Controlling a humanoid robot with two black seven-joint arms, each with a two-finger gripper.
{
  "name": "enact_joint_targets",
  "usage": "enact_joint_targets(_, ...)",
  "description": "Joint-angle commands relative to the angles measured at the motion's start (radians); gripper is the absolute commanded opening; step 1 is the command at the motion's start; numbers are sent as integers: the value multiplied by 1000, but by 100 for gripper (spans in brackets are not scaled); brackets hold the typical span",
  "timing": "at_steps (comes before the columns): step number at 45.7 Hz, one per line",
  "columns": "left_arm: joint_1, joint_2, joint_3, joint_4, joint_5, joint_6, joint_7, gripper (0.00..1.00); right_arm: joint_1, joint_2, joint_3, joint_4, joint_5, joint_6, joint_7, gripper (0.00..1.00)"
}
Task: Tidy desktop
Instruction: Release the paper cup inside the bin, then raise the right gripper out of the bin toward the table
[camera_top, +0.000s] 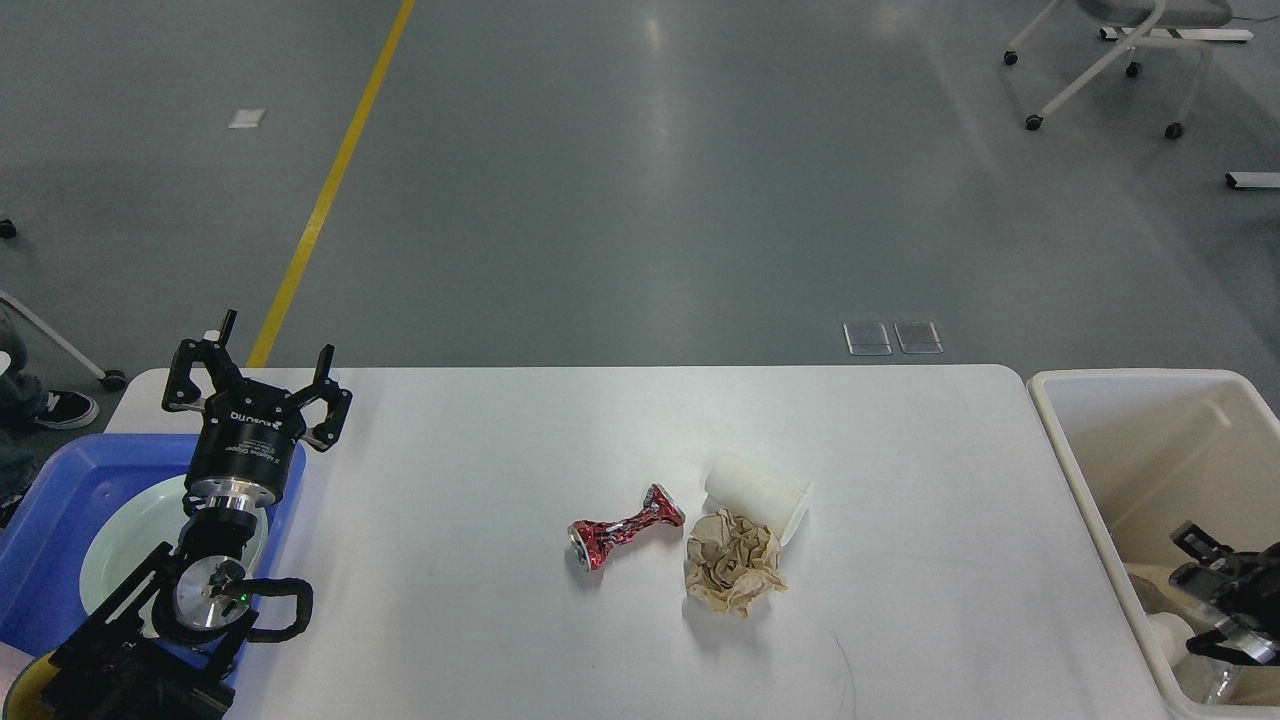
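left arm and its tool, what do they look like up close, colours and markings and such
The left tool is black, with two skeletal linkage fingers on a black cylindrical body that carries white lettering, too small to read. Below it sits a polished silver ring, then a black wrist with a round silver cap, a small green light and a looping black cable. The right tool is also black, mostly cut off.

Left gripper fingers spread, upraised.
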Motion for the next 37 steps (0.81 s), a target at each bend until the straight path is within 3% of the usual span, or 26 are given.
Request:
enact_joint_targets(1, 0, 0, 0, 0, 0, 0, 0, 96, 141, -84, -3, 177, -138, 68, 0, 100)
enact_joint_targets(7, 0, 0, 0, 0, 0, 0, 0, 96, 325, -154, -32, 318, -276, 206, -2, 100)
enact_joint_targets(12, 0, 0, 0, 0, 0, 0, 2, 96, 520, -158, -132, 378, -286, 408, -3, 100)
enact_joint_targets(18, 0, 0, 0, 0, 0, 0, 2, 96, 776, -55, -310, 424, -277, 721, -3, 100)
enact_joint_targets(23, 0, 0, 0, 0, 0, 0, 2, 96, 928, 20, -370, 495, -270, 911, -3, 100)
enact_joint_targets(28, 0, 0, 0, 0, 0, 0, 2, 96, 1090, 27, -375, 648, -266, 1002, -5, 100)
enact_joint_targets(37, 0, 0, 0, 0, 0, 0, 0, 96, 1429, 65, -414, 960, -166, 1014, -8, 100)
